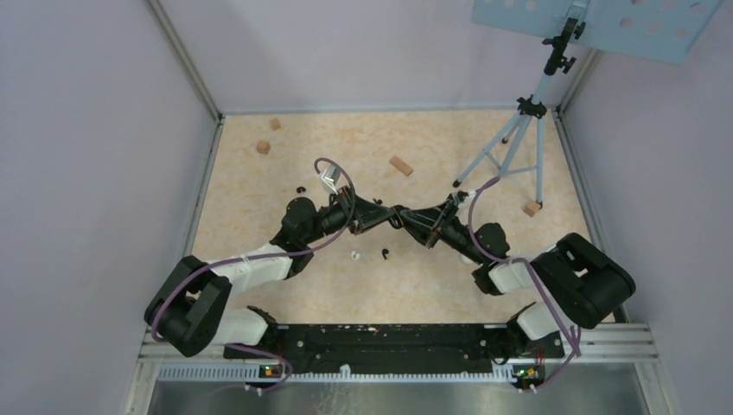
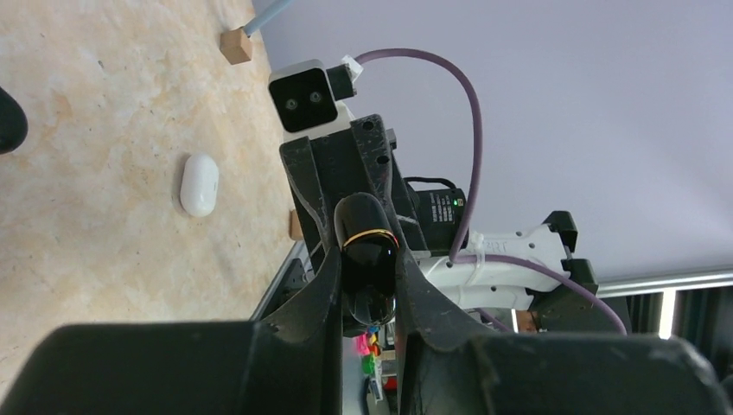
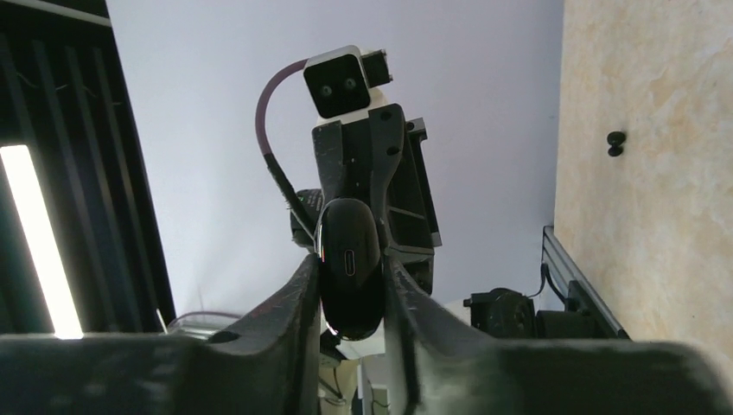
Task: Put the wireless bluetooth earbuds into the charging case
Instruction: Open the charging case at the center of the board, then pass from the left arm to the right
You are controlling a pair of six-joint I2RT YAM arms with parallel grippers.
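Observation:
My two grippers meet above the middle of the table, left gripper (image 1: 389, 216) and right gripper (image 1: 411, 219), tip to tip. The left is shut on one glossy black oval charging case, and the right is opening around it. In the left wrist view the case (image 2: 367, 259) shows a gold band between my left gripper's (image 2: 367, 285) fingers. In the right wrist view the case (image 3: 350, 268) shows its charging port between my right gripper's (image 3: 350, 298) fingers. A small white earbud (image 1: 355, 256) and a black earbud (image 1: 385, 253) lie on the table below the grippers. Another black earbud (image 1: 301, 188) lies to the left, and one shows in the right wrist view (image 3: 615, 143).
A white oval case (image 2: 199, 184) lies on the table. Tan wooden blocks lie at the back left (image 1: 263, 147), back middle (image 1: 400, 165) and right (image 1: 532, 208). A tripod (image 1: 519, 138) stands at the back right. Walls enclose the table on three sides.

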